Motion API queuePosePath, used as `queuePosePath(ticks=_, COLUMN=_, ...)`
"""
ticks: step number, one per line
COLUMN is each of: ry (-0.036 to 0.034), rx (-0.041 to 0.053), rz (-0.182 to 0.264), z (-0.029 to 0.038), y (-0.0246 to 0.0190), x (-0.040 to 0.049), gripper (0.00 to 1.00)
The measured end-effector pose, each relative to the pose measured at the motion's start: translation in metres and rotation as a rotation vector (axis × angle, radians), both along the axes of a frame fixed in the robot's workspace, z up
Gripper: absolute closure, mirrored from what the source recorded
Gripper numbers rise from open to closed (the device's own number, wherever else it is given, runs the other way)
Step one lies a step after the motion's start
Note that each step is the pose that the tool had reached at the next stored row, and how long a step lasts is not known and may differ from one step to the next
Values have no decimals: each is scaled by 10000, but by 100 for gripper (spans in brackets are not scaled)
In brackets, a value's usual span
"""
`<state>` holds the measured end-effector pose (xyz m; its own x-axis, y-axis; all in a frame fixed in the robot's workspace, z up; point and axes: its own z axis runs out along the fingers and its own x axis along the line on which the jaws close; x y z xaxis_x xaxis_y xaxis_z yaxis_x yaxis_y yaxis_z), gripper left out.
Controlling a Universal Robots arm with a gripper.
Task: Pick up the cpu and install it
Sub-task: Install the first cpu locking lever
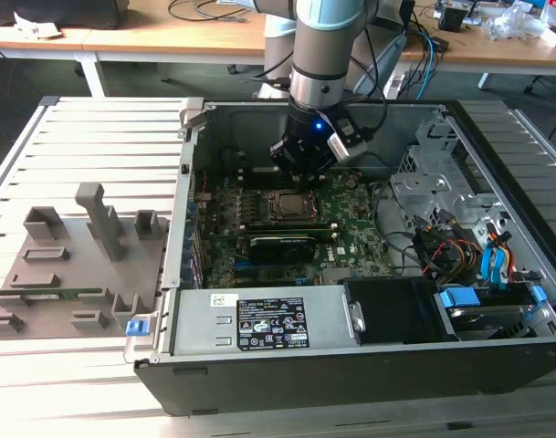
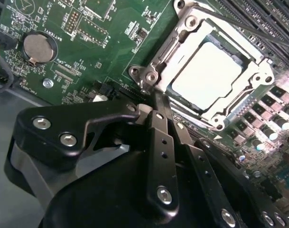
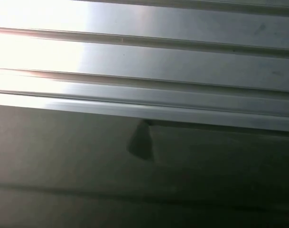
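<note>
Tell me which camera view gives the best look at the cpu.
The second wrist view: the cpu sits in the socket, its pale top plain between the frame's metal edges. In the exterior view it is a small square on the motherboard, just below the arm's tool.

Open room above the socket frame (image 2: 215, 76), case walls (image 1: 191, 164) around.

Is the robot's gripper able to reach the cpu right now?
Probably yes. The gripper hangs just above the cpu, which sits in its socket with nothing covering its top.
</note>
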<state>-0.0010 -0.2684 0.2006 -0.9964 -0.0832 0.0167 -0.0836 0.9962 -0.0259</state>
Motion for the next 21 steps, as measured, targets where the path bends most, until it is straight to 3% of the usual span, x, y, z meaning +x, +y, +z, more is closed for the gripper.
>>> queuePosePath(ticks=2, ry=-8, rx=-11, rz=0, z=52, y=1, x=0, gripper=89)
queuePosePath(ticks=5, ry=-8, rx=-13, rz=-1, z=64, y=-8, x=-1, gripper=89)
queuePosePath(ticks=9, ry=-7, rx=-17, rz=0, z=64, y=-83, x=0, gripper=89)
queuePosePath(ticks=16, ry=-8, rx=-48, rz=0, z=64, y=-124, x=0, gripper=89)
queuePosePath(ticks=21, ry=-9, rx=-67, rz=0, z=63, y=-196, x=0, gripper=89)
